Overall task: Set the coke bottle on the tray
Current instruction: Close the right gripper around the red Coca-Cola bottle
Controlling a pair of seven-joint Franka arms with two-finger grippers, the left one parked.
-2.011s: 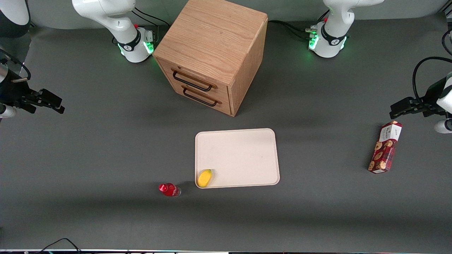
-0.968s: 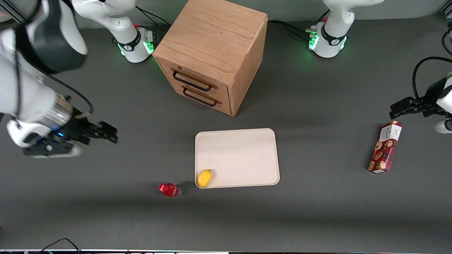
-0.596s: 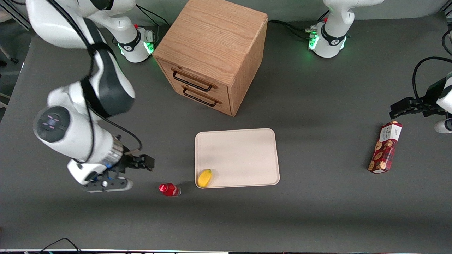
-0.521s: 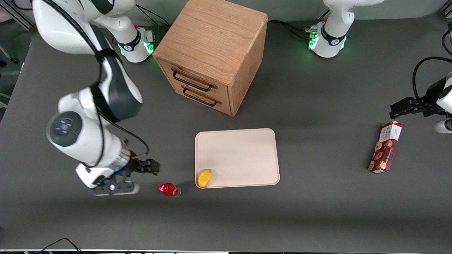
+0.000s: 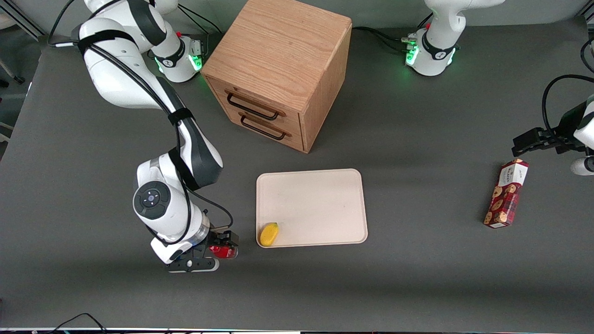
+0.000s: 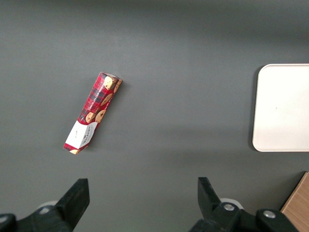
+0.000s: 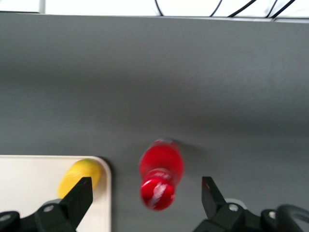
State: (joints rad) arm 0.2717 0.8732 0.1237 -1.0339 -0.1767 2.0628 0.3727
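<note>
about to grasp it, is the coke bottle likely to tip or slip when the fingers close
The coke bottle stands upright on the table, small and narrow, so a nudge could probably tip it. Its smooth round plastic body may slip or roll. The gripper is open, fingers still above it, so a centred squeeze looks fairly safe.
</note>
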